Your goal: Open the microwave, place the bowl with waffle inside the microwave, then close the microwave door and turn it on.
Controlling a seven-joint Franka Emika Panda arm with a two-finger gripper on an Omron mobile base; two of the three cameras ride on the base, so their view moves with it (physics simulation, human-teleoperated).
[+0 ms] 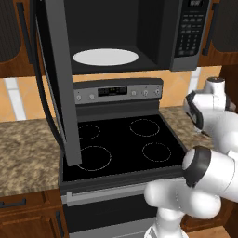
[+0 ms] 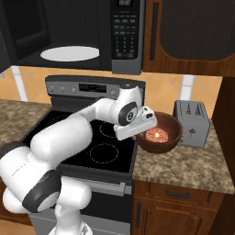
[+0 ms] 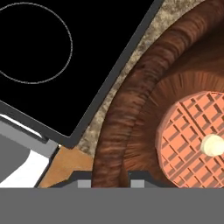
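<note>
Fingers [image 3: 111, 183] clamped astride the bowl with waffle's [image 3: 131, 122] rim; no legible writing.

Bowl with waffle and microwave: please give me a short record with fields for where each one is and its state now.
microwave door: swung open to the left
microwave: above the stove, white plate inside, nothing on it
bowl: on the counter, between stove and toaster
waffle: lying in the bowl
gripper: at the bowl's left rim, jaws on either side of the wall
</note>
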